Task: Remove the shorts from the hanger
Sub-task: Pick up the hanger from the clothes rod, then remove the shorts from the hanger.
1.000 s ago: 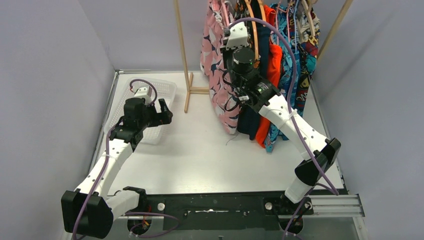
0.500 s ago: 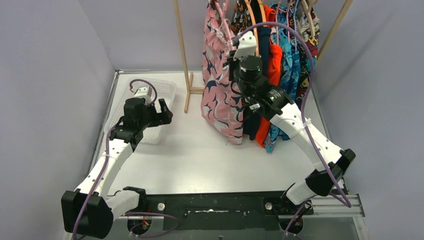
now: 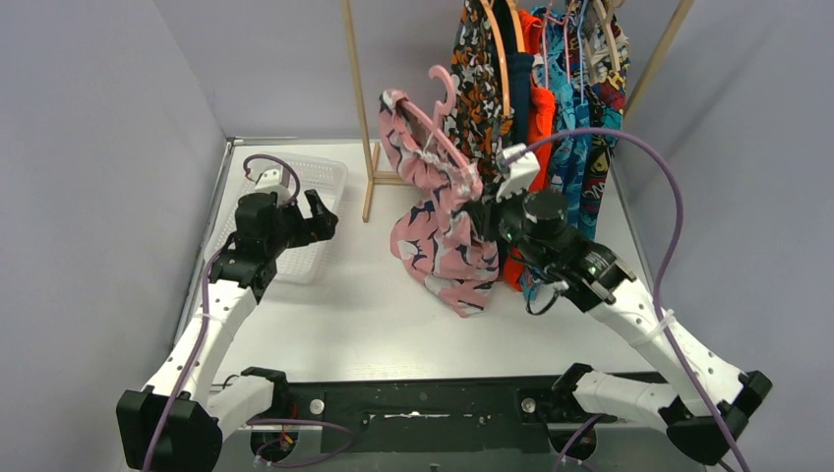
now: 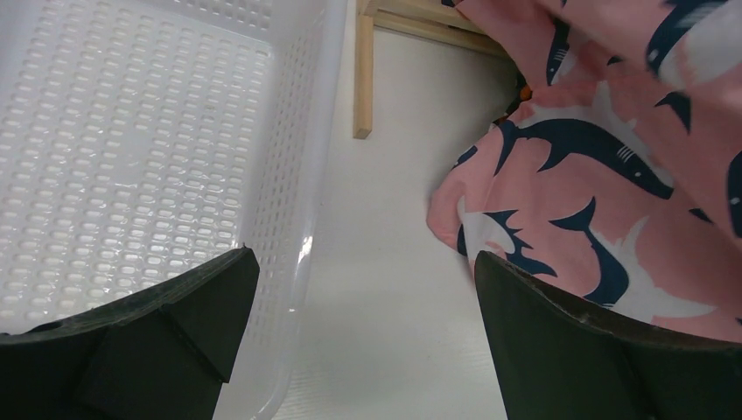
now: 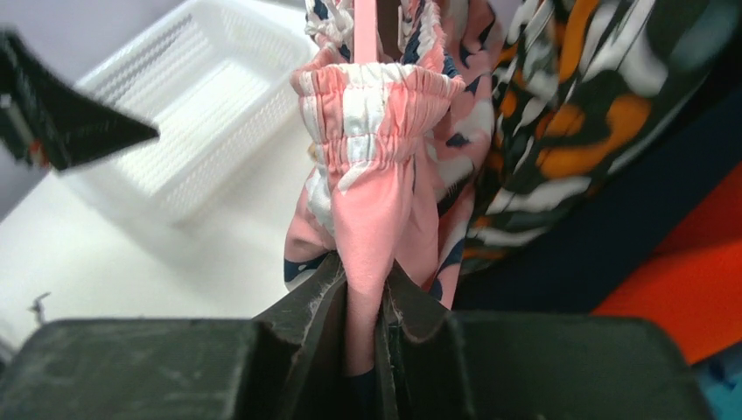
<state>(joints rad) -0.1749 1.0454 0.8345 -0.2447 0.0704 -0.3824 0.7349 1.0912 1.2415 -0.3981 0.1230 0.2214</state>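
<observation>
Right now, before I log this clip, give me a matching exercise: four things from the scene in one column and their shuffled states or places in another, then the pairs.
Things:
1. pink shorts
2. white basket
3. left gripper
4. right gripper

States or places:
A. open, holding nothing
B. shut on a fold of pink fabric
C. on the table, far left
D. hanging on a pink hanger

Pairs: 1-D, 2-C, 3-A, 4-B
</observation>
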